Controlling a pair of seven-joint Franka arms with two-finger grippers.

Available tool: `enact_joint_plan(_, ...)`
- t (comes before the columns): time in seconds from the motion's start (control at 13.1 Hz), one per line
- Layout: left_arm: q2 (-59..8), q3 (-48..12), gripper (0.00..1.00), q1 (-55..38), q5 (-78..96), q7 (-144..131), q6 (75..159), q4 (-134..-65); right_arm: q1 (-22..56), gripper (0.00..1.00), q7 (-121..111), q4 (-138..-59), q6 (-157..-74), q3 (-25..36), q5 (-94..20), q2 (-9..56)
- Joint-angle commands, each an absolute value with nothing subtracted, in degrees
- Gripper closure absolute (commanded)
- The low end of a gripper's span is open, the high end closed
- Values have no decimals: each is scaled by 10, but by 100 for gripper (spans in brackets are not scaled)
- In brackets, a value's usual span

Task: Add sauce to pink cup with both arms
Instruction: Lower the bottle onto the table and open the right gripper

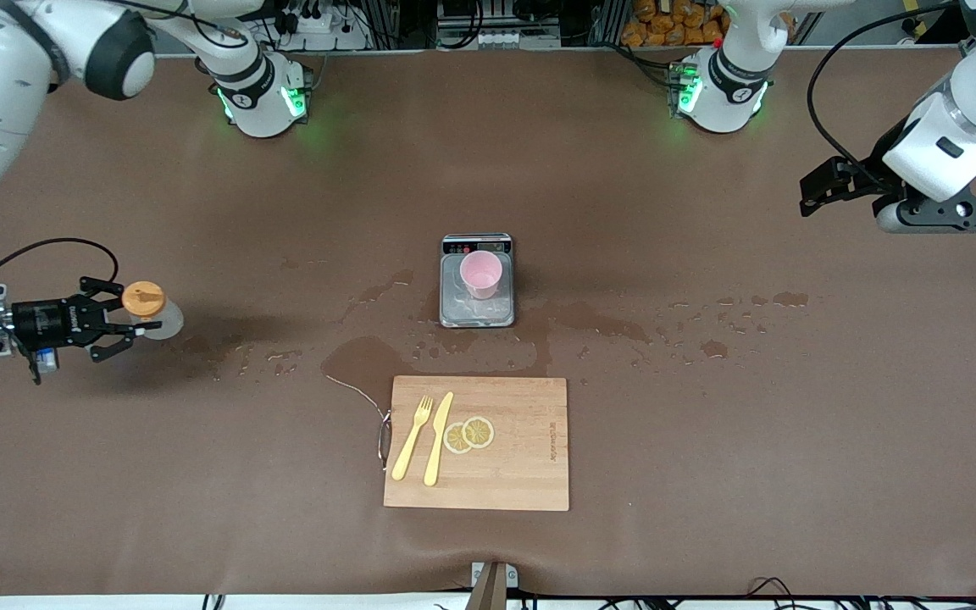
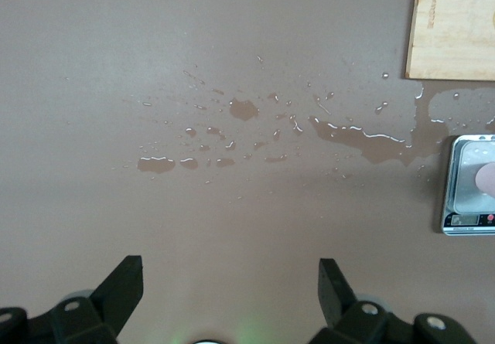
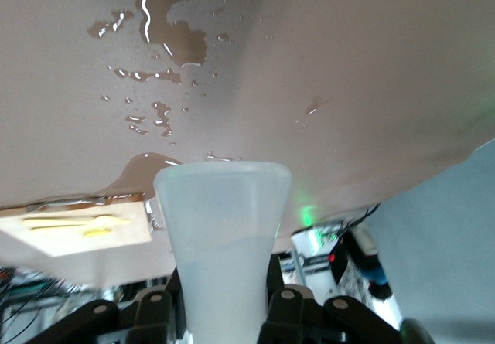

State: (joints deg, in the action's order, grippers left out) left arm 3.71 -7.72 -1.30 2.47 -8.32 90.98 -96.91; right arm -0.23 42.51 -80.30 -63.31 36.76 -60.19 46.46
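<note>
From the front view, the right gripper (image 1: 119,324) is hanging at the right arm's end of the brown tabletop (image 1: 708,440), its jaws pinching the small translucent grey-white squeeze bottle with the orange nozzle cap (image 1: 149,309), which is standing roughly upright in the grip with the cap facing the camera. Mid-table, the small pale pink plastic tumbler (image 1: 481,274) is standing upright on the plate of a small silver kitchen scale (image 1: 477,284), well apart from the bottle. Wet patches and droplets (image 1: 369,352) are spreading across the tabletop around the scale. Nearer to the front camera, a pale wooden cutting board (image 1: 522,445) is carrying a yellow plastic fork (image 1: 413,438), a yellow plastic knife (image 1: 438,438) just beside it, and two lemon slices (image 1: 469,434) touching each other. The left gripper (image 1: 823,191) is waiting up in the air over the left arm's end of the tabletop, holding nothing. Over to the left wrist view: the left gripper's black fingers (image 2: 126,282) are standing spread wide with only bare, spattered tabletop between them, and the scale with a sliver of the pink tumbler (image 2: 487,180) is peeking in at the frame's edge next to a corner of the cutting board (image 2: 456,23). Now the right wrist view: the squeeze bottle's cloudy body (image 3: 224,243) is filling the middle, clamped between the jaws, with puddles on the tabletop and the cutting board with its yellow cutlery (image 3: 77,226) showing past it.
</note>
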Motion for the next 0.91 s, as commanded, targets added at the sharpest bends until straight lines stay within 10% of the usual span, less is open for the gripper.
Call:
enact_joint_plan(0.0, 46, -76, 0, -9, 33, -91, 926, -976, -96, 75, 396, -788, -641, 293, -618, 476)
enact_joint_plan(0.84, 49, -83, 0, -11, 7, -18, 906, -976, -224, 74, 245, -791, -690, 200, -646, 598)
